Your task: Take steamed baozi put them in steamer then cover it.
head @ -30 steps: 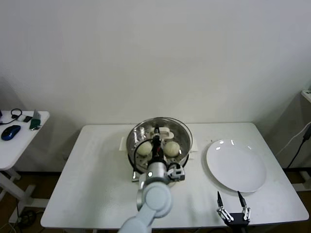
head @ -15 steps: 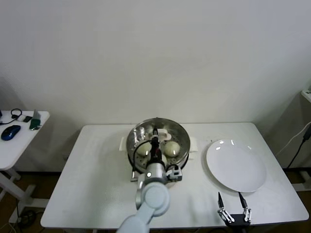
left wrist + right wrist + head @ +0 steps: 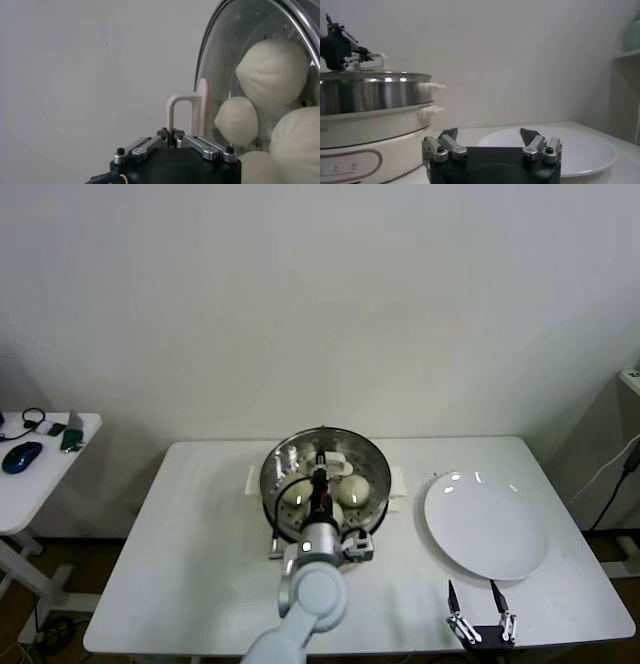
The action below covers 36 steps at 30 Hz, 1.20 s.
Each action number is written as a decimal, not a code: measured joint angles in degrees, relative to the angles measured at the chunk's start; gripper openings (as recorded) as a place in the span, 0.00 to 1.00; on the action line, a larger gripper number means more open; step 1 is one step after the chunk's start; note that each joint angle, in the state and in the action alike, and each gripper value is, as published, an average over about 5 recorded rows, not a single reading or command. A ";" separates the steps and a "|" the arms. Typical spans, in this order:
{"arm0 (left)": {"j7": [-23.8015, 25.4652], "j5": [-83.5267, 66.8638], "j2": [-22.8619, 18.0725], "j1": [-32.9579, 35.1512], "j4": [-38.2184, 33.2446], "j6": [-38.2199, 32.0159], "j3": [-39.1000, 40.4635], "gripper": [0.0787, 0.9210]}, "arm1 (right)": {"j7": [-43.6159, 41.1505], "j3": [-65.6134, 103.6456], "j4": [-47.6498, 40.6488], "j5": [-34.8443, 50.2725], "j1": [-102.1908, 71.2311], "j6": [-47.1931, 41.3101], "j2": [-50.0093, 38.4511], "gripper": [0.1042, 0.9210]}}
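The steamer (image 3: 372,506) stands mid-table on its white base (image 3: 365,140). The glass cover (image 3: 345,446) lies level on its rim, which also shows in the right wrist view (image 3: 380,76). My left gripper (image 3: 320,467) is shut on the cover's cream handle (image 3: 189,111), seen from close up in the left wrist view (image 3: 172,136). Several baozi show through the glass (image 3: 272,70) (image 3: 236,120) (image 3: 352,489). My right gripper (image 3: 480,606) is open and empty near the table's front right edge, also in its own view (image 3: 490,135).
A flat white plate (image 3: 487,524) (image 3: 580,147) lies right of the steamer, just beyond my right gripper. A small side table (image 3: 40,474) with a mouse and small items stands at the far left.
My left gripper still holds the cover on the steamer's rim. The right arm has not moved.
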 measured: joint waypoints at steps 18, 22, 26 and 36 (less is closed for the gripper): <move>0.57 -2.18 0.59 0.48 -2.03 0.53 0.94 0.38 | -0.06 0.08 0.27 -0.17 -0.24 -0.02 -0.27 0.88; 1.68 -3.18 1.36 0.58 -3.72 1.18 1.60 0.52 | -0.19 0.10 0.25 -0.18 -0.20 -0.29 -0.29 0.88; 2.55 -4.70 2.73 0.97 -5.83 1.93 2.16 0.65 | -0.21 0.05 0.28 -0.01 -0.17 -0.69 -0.27 0.88; 0.10 -14.39 8.42 3.05 -13.28 1.63 0.69 0.88 | 1.63 -0.76 1.20 0.99 -0.67 -2.18 -0.86 0.88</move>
